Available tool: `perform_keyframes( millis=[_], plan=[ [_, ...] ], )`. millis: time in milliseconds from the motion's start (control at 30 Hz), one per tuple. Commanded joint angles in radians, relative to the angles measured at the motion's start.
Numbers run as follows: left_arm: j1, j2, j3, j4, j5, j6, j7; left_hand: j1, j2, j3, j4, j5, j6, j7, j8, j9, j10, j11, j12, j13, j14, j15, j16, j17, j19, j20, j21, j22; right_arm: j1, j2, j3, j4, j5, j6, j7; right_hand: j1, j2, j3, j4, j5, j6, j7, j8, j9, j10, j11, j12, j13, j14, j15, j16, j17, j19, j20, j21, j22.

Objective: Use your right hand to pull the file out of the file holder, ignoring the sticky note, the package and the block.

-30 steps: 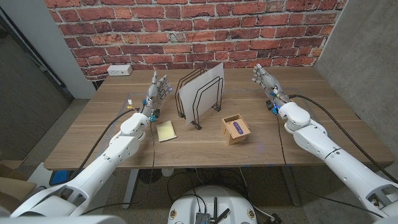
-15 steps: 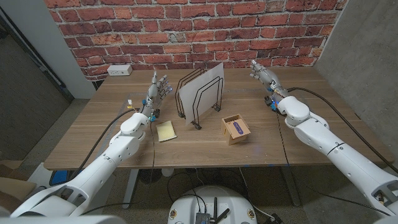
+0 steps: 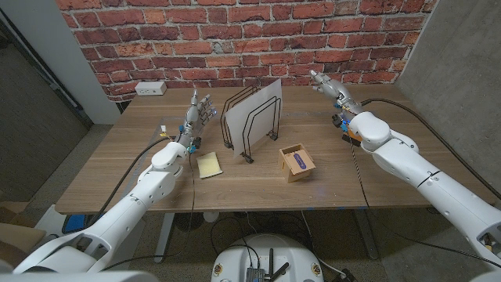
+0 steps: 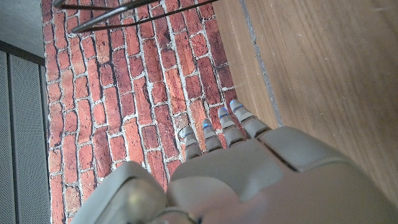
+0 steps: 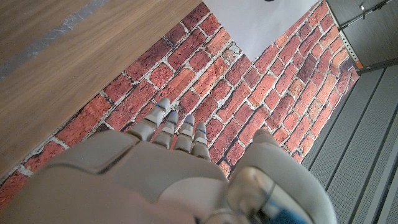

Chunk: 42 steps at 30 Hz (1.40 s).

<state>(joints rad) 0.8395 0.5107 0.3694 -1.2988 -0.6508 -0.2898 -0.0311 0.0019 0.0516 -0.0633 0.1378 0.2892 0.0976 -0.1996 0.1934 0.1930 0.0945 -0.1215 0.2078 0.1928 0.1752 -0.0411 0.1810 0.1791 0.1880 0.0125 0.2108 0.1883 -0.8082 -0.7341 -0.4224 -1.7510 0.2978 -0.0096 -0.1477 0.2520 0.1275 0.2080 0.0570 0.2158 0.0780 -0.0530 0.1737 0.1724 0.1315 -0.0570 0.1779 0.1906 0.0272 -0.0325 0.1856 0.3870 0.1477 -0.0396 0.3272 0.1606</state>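
While the right hand (image 3: 326, 86) is held up over the far right part of the table (image 3: 391, 168), near the brick wall, nothing is gripped in it and its fingers (image 5: 166, 127) are seen stretched out side by side toward the bricks in the right wrist view. From that hand the file (image 3: 254, 110) lies toward the robot's left, across a stretch of bare wood, so a sideways reach toward the table's middle is judged to be what the coming move turns on. The file is seen as a plain white, stiff-looking sheet standing upright on its edge in the black wire file holder (image 3: 244, 125), its raised far corner being the part closest to the right hand. Its long axis is taken to run from that far corner toward the robot and to its left. The left hand (image 3: 199, 112) stands just beside the holder's other side, fingers extended and nothing held, and is in fact nearer to the file, yet the task is given to the right. Nearer the robot, a small cardboard box with a purple piece in it (image 3: 297, 162) and a yellow sticky note (image 3: 208, 165) are left aside.
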Motion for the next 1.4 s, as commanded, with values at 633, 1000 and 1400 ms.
perform_keyframes(
  millis=[633,1000,1400],
  plan=[
    [0.000,0.000,0.000,0.000,0.000,0.000,0.000,0.001,0.010,-0.001,0.006,0.007,0.002,-0.010,0.007,0.006,0.000,-0.008,0.006,0.005,0.006,-0.004,0.006,0.003,0.005,0.002,0.007,0.006,0.084,-0.089,-0.062,-0.173,-0.204,-0.181,0.070,0.039,-0.006,0.024,-0.048,-0.004,0.022,-0.007,0.014,0.002,0.034,-0.018,0.015,-0.008,0.024,-0.047,0.011,-0.042,0.002,-0.012,-0.037,0.004],
    [0.000,0.000,0.000,0.001,0.000,0.000,0.000,0.000,0.010,-0.001,0.006,0.007,0.001,-0.009,0.007,0.006,0.001,-0.009,0.006,0.005,0.005,-0.004,0.006,0.003,0.006,0.001,0.007,0.006,0.123,-0.106,-0.088,-0.216,-0.271,-0.227,0.116,0.062,-0.004,0.041,-0.078,-0.010,0.025,-0.014,0.013,0.002,0.037,-0.037,0.012,-0.009,0.033,-0.061,0.011,-0.069,-0.004,0.047,-0.060,0.005],
    [-0.001,0.000,0.000,0.001,0.000,0.000,0.000,0.001,0.010,-0.001,0.006,0.007,0.000,-0.010,0.007,0.006,0.001,-0.006,0.006,0.005,0.007,-0.004,0.007,0.003,0.005,0.002,0.007,0.006,0.185,-0.129,-0.129,-0.267,-0.360,-0.291,0.198,0.092,-0.001,0.058,-0.115,-0.019,0.028,-0.017,0.013,0.003,0.036,-0.046,0.009,-0.009,0.033,-0.073,0.012,-0.094,0.009,0.099,-0.077,0.006]
  ],
)
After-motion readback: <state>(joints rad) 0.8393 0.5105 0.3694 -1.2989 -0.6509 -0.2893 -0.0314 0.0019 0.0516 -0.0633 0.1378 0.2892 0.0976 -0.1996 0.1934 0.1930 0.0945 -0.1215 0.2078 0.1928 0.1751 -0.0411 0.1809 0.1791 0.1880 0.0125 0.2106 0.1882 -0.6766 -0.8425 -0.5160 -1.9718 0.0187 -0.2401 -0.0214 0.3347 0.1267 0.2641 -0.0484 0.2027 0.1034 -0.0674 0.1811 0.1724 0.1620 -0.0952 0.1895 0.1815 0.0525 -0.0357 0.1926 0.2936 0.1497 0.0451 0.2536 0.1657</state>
